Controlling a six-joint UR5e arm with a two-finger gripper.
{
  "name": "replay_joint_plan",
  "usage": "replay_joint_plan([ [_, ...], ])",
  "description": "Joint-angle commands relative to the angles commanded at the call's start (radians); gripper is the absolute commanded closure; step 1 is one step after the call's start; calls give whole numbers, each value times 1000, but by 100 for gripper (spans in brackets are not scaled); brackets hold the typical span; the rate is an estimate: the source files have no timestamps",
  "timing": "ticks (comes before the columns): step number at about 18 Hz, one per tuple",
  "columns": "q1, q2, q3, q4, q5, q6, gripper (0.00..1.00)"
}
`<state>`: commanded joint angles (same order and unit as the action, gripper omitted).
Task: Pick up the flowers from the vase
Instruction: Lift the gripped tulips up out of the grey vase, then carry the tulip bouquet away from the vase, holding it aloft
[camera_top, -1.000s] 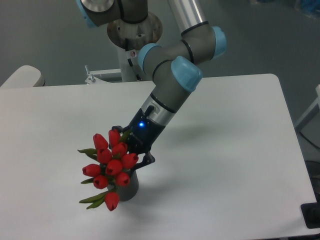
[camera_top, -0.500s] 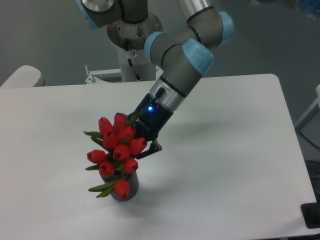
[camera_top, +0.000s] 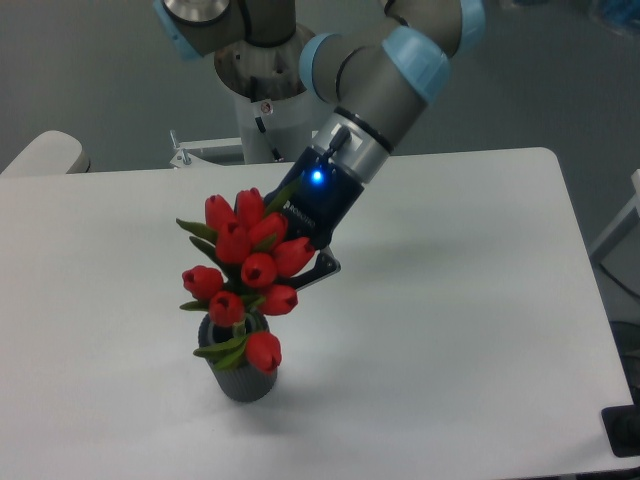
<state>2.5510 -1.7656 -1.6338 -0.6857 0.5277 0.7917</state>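
Observation:
The flowers (camera_top: 246, 272), a bunch of red tulip buds with green leaves, are held up over the vase (camera_top: 240, 378). The vase is small, dark grey and ribbed, and stands on the white table (camera_top: 450, 330) near its front. The lowest bud and leaves still overlap the vase rim. My gripper (camera_top: 296, 262) reaches down from the upper right and is shut on the flowers behind the buds. Its fingertips and the stems are hidden by the blooms.
The arm's base (camera_top: 268, 60) stands at the table's far edge. A pale rounded object (camera_top: 45, 152) sits at the far left. A black object (camera_top: 622, 432) is at the lower right, off the table.
My gripper has risen and moved up-right with the flowers, drawing the bunch upward out of the vase. The vase has stayed roughly in place.

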Motion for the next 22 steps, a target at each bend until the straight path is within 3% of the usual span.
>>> replay_joint_plan([
  [7, 20, -3, 136, -3, 0, -181, 65],
  [10, 54, -17, 152, -3, 2, -184, 65],
  [19, 153, -164, 252, -6, 23, -161, 66],
  [22, 172, -187, 264, -6, 57, -120, 66],
])
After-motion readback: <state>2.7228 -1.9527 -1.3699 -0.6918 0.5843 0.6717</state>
